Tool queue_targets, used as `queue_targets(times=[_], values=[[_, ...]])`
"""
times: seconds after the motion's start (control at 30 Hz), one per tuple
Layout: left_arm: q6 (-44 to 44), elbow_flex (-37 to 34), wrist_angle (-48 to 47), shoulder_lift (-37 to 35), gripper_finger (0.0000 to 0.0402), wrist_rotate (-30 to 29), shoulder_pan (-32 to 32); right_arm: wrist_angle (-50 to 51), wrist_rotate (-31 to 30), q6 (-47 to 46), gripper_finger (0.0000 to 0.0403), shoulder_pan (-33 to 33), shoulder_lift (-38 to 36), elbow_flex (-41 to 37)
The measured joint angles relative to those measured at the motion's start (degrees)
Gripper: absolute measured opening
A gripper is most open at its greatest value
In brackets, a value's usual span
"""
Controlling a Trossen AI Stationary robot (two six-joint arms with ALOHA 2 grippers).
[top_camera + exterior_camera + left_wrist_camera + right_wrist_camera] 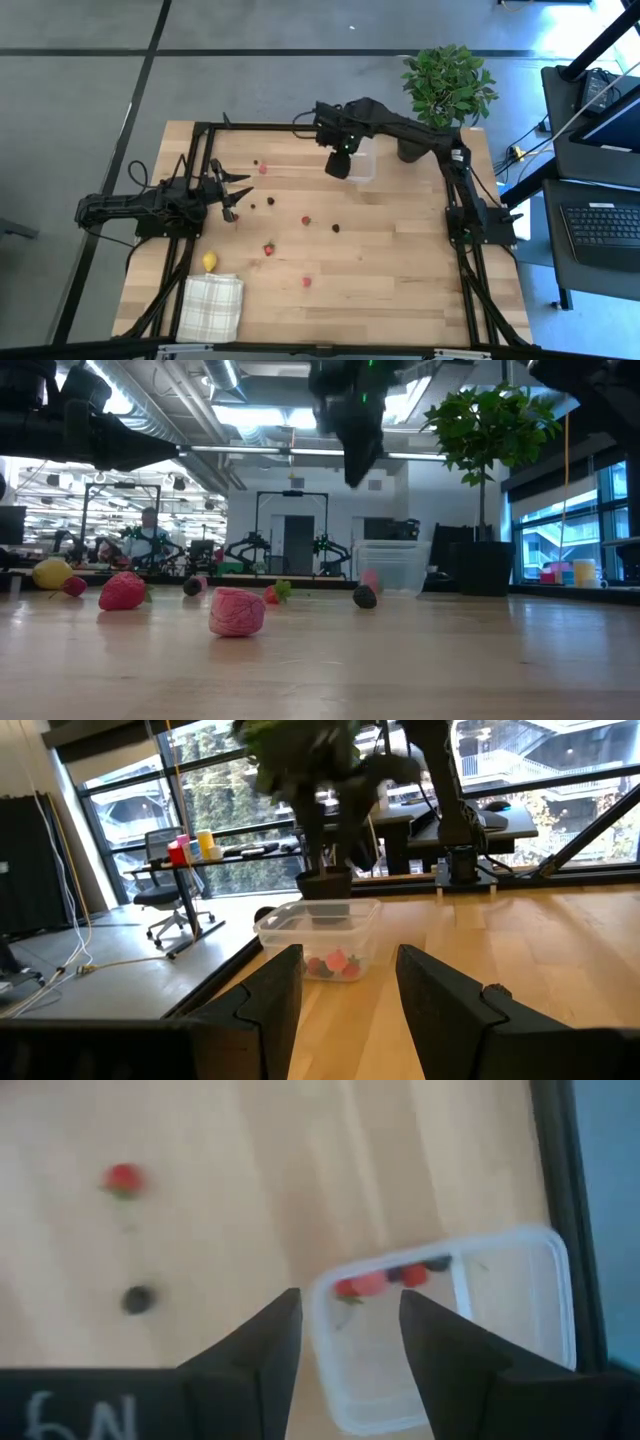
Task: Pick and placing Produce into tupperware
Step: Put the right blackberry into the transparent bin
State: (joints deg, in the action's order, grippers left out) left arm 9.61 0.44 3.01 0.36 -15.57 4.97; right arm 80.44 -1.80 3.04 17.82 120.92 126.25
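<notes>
A: One tupperware (362,163) sits on the worktop (400,270) just beside the potted plant (445,85), its long axis running from the plant's side toward the worktop's middle. Three red pieces and two dark ones lie inside (390,1277).

B: Right claw (340,165)?

A: Hanging above the tupperware's edge farthest from the plant, fingers partly apart, holding nothing.

B: Left claw (232,192)?

A: Well away from the plant, pointing at the tupperware, fingers partly apart, empty.

B: Loose produce outside the tupperware?

A: Five red pieces (269,248), four dark berries (336,228), one lemon (210,262). One checked cloth (212,306) lies just beside the lemon.
</notes>
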Motion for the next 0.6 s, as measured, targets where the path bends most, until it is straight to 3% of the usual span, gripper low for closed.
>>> queue_targets(times=[0.2,0.37,0.6], values=[[0.0,0.0,0.0,0.0,0.0157,0.0,0.0,0.1,0.9,5.1,0.0173,-7.7,-1.2,0.0],[-0.1,0.0,0.0,0.0,0.0157,0.0,0.0,-1.6,5.4,8.6,0.0173,-13.0,-1.3,-2.2],[-0.2,0.0,0.0,0.0,0.0157,0.0,0.0,-10.9,6.4,9.4,0.0173,-17.3,-1.3,-13.4]])
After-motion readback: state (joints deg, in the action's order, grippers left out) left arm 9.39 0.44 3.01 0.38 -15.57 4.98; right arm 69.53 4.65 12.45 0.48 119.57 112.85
